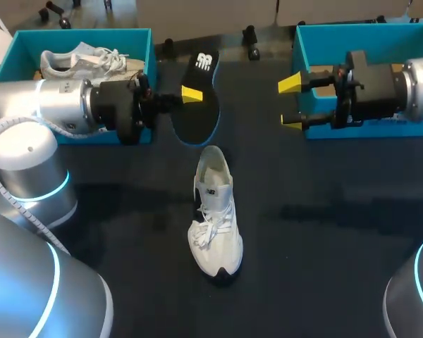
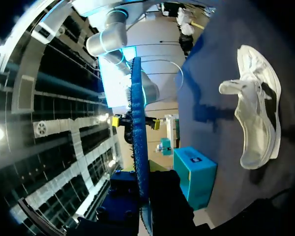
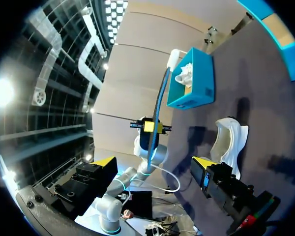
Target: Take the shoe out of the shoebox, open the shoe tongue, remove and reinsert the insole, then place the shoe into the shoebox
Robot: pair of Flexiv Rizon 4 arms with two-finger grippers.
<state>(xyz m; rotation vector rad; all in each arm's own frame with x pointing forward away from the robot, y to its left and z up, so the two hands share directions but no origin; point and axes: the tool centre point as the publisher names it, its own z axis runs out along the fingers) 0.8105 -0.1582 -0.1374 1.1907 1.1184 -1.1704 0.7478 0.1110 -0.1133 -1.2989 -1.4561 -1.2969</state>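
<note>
Progress: the shoe [image 1: 214, 218] is out and lies on the table [image 1: 324, 232] at frame centre, toe toward the lower edge, collar toward the top. The mouth looks wide and the tongue seems pulled open, though loose laces lie across it. The insole [image 1: 199, 118] is out. My left claw [image 1: 190, 94], upper middle-left, pinches it by one edge and holds it above the table, just above the shoe's collar end. So I judge three steps done: take out, open tongue, remove insole. Left to do: reinsert the insole and box the shoe.

My right claw [image 1: 292, 104], upper right, is spread wide with nothing between its fingers, so it's free to steady the shoe.

Around: the left shoebox [image 1: 21, 39] in the upper left corner has a second shoe [image 1: 81, 62] in it. The right shoebox [image 1: 366, 29] is in the upper right corner, its inside mostly hidden behind my right arm.

In the way:
- The loose laces could catch the insole going in.
- My right arm lies across the front of the right shoebox.
- My left arm lies across the front of the left one.
</note>
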